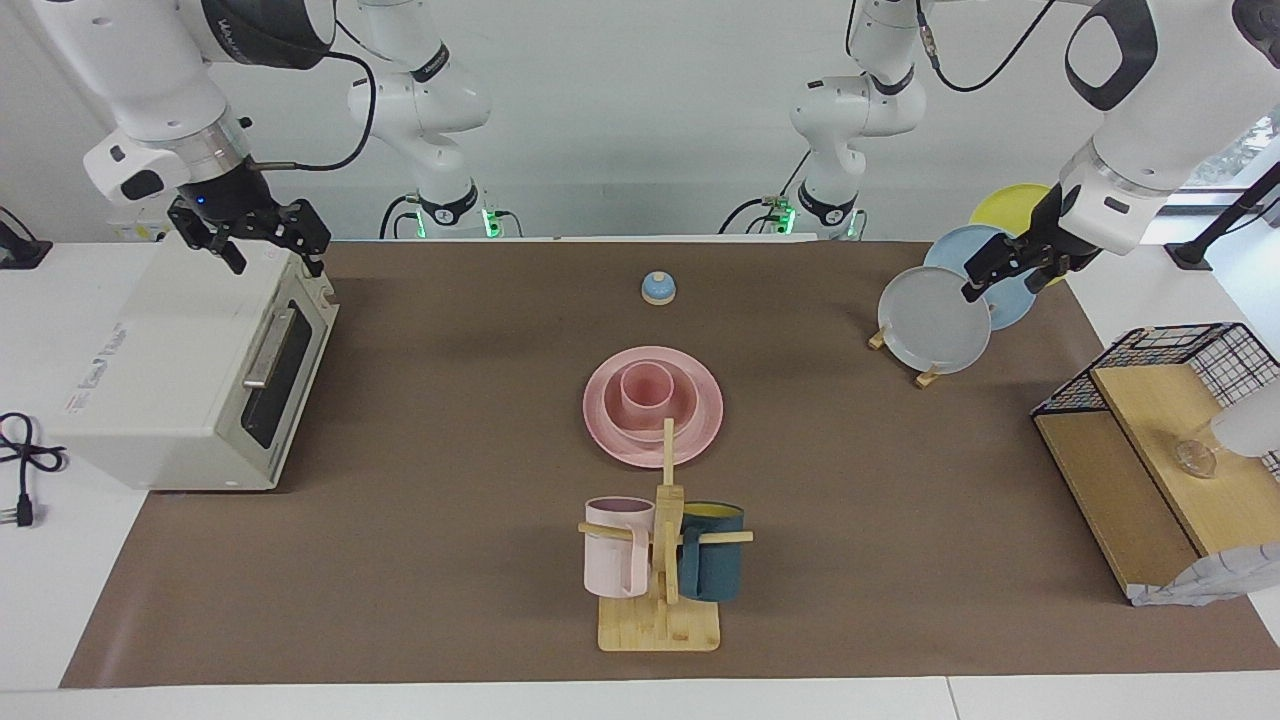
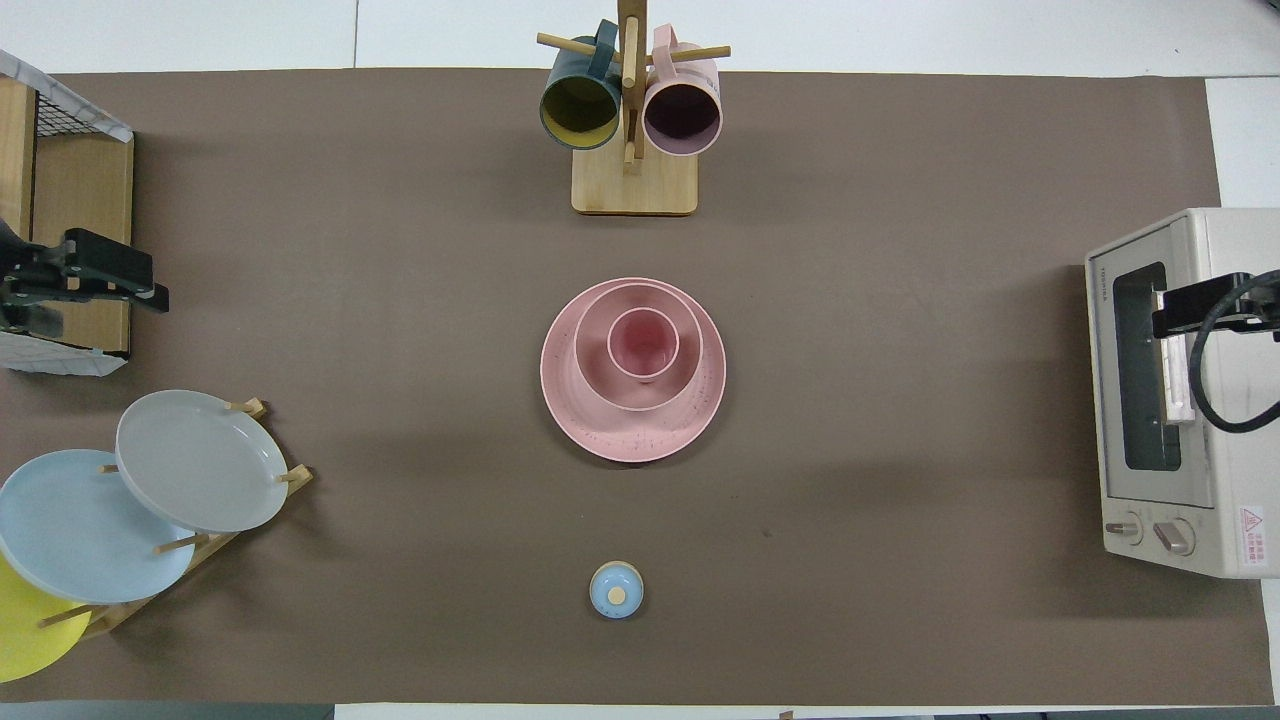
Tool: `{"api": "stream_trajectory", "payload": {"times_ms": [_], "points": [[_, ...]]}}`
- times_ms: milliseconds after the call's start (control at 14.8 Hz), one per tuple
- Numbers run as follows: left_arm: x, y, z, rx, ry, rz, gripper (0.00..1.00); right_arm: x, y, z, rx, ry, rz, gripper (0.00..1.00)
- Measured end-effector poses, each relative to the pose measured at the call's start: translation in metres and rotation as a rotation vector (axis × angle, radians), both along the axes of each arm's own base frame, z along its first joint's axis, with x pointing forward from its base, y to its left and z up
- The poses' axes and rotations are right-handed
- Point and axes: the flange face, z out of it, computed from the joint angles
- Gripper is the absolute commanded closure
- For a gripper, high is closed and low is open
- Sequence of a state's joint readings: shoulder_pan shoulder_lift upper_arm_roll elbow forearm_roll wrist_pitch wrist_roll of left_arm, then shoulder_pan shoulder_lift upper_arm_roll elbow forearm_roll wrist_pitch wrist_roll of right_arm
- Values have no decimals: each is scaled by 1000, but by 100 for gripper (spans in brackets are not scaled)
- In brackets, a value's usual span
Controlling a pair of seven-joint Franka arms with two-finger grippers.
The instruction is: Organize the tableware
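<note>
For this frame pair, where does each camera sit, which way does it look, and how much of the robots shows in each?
Facing view: high across the table, looking back at the robots; both arms show, the right gripper over the toaster oven, the left gripper over the plate rack.
Overhead view: high above the robots' end, looking steeply down; only the left gripper and right gripper show at the edges.
Shared: the nested pink plate, bowl and cup, the mug tree, half a turn apart.
</note>
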State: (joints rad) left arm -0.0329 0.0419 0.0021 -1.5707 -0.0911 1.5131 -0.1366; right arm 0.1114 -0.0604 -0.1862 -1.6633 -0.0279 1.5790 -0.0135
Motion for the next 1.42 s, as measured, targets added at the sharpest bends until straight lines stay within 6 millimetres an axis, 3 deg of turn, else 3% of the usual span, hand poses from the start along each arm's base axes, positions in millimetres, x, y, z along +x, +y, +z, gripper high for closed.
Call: {"api": "stream_trajectory", "payload": {"times_ms": [203, 473, 812, 1420], "points": [[-9, -7, -5, 42, -34, -21, 0, 0, 1, 0, 0, 0, 2, 0], [-16, -8, 11, 81, -51, -34, 0, 0, 1, 0, 0, 0, 2, 0], [-40, -20, 31, 85, -5, -62, 0, 0, 1, 0, 0, 0, 2, 0], [-40, -18, 33, 61, -20, -112, 0, 0, 1, 0, 0, 0, 2, 0]]}}
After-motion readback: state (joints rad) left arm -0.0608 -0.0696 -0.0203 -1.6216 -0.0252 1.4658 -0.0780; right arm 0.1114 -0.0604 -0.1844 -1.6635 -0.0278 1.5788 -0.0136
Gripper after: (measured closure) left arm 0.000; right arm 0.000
